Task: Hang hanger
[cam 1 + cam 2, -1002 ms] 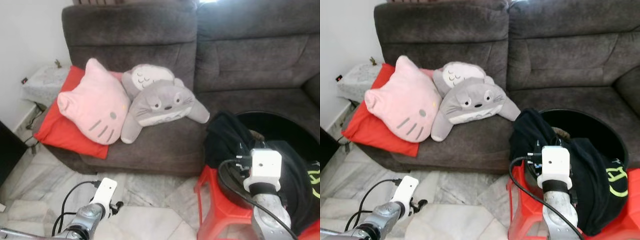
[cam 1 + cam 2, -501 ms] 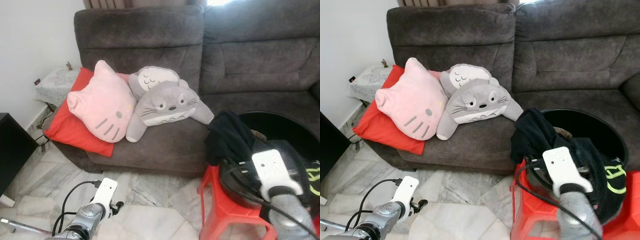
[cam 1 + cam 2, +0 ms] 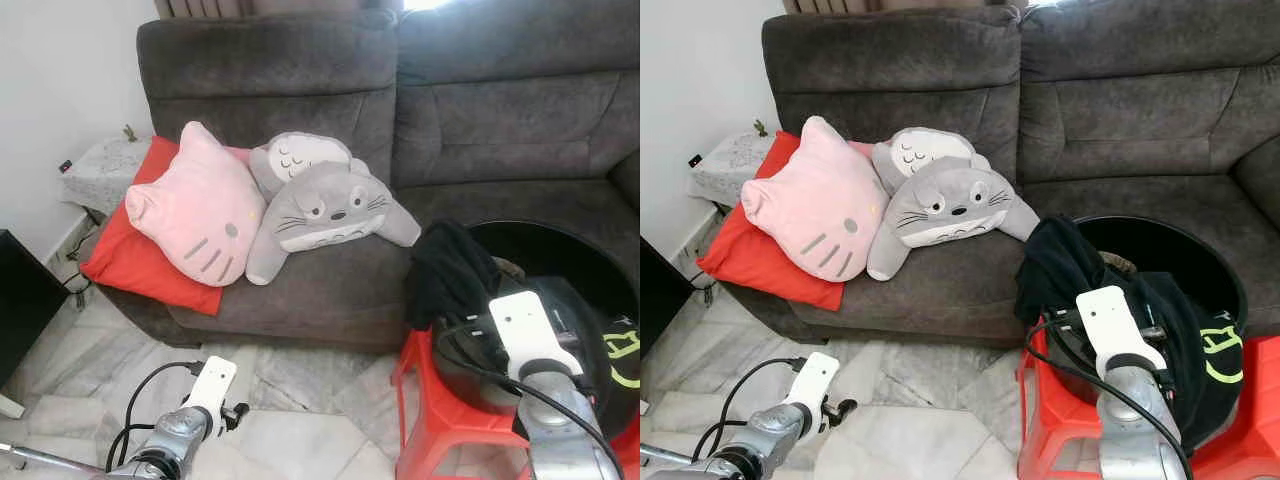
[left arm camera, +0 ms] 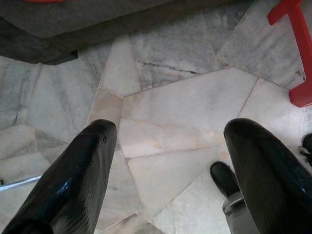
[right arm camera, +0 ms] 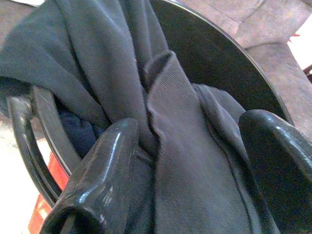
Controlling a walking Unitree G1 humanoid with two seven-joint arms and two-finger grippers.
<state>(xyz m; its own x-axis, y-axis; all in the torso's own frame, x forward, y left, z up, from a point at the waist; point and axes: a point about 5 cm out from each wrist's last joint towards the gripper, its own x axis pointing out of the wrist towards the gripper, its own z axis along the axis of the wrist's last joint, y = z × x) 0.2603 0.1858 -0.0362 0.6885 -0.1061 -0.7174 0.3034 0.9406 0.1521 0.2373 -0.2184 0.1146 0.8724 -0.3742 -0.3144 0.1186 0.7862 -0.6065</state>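
No hanger to be made out; judged buried among the dark clothes (image 5: pixel 185 161) heaped in the black basket (image 3: pixel 1200 262) on the red stool (image 3: pixel 1055 420). Right claw (image 5: pixel 187 165) spread wide just above that cloth; better to part the folds and find the hook before pinching. Left claw (image 4: pixel 170 161) released, idle over the marble floor (image 4: pixel 180 107).

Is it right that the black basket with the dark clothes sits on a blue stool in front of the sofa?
Not quite. The black basket with the dark clothes sits on a red stool, not a blue one, in front of the sofa, as the right eye view shows.
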